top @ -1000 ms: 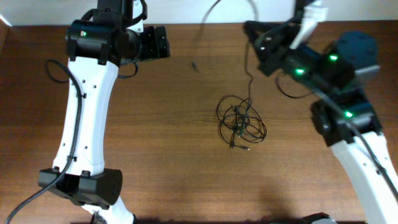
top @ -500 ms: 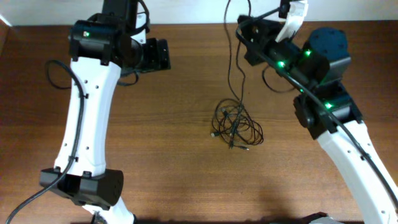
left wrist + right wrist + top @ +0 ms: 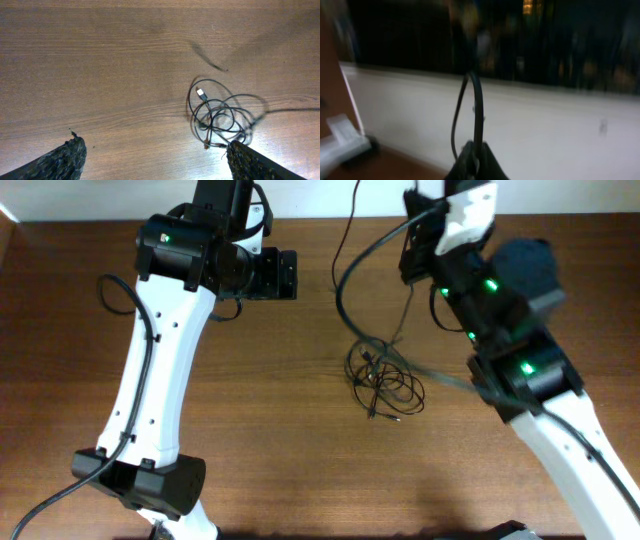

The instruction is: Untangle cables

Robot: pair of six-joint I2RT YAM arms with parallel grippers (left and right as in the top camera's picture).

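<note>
The cables (image 3: 385,380) lie as a tangle of thin black loops on the brown table, with small connector tips showing. In the left wrist view the tangle (image 3: 220,117) sits right of centre, just above the right finger. One strand (image 3: 342,280) rises from the tangle toward the top edge. My right gripper (image 3: 412,240) is raised high and shut on this strand (image 3: 477,100), its jaws (image 3: 476,159) pinched together. My left gripper (image 3: 285,275) hovers left of and above the tangle, fingers wide apart and empty (image 3: 155,160).
The wooden table (image 3: 260,430) runs to a pale wall at the far edge. The left arm's white link (image 3: 150,380) crosses the table's left part, and the right arm's link (image 3: 570,450) crosses the right. The arms' own thicker black cables run along them.
My right gripper has swung with the strand, which now arcs up close to the camera. The tangle shifted slightly. My left gripper has moved right, toward the tangle.
</note>
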